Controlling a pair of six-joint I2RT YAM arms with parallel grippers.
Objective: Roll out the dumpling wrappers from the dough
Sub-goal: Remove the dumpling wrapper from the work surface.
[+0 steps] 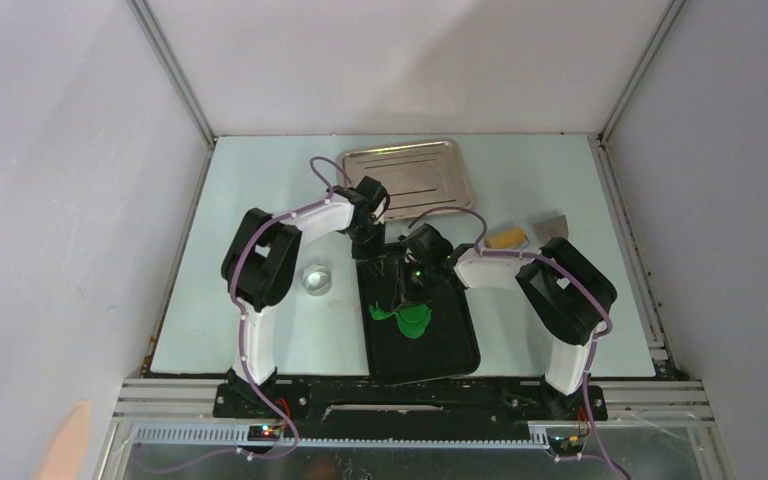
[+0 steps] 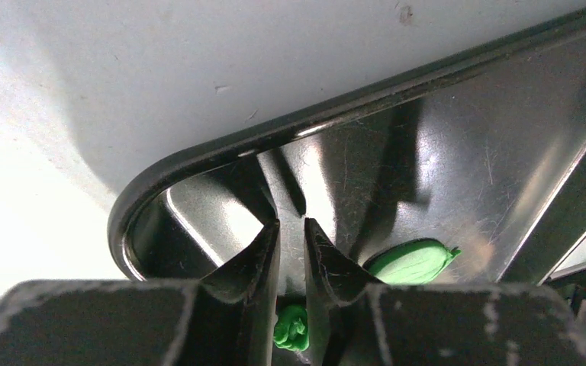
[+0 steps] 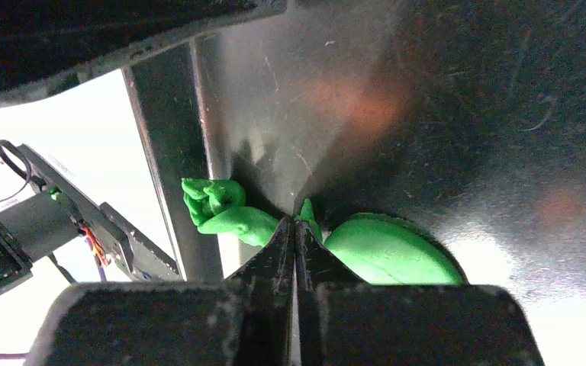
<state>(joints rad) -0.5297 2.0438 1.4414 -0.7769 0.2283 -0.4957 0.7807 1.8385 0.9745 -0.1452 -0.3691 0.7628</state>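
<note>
On the black tray (image 1: 457,345) lies a flat, roundish green dumpling wrapper (image 1: 417,320) (image 3: 389,252) (image 2: 412,261), with a jagged scrap of dough (image 1: 380,312) (image 3: 221,207) at its left edge. My right gripper (image 1: 407,290) (image 3: 295,223) is shut, its tips down on the thin green strip where scrap and wrapper meet. My left gripper (image 1: 372,252) (image 2: 291,223) hangs over the tray's far left corner. Its jaws are narrowly apart and hold nothing.
A silver metal tray (image 1: 405,178) sits at the back. A clear round ring (image 1: 316,279) stands on the table left of the black tray. A tan wooden roller (image 1: 506,238) and a grey scraper (image 1: 552,224) lie behind the right arm.
</note>
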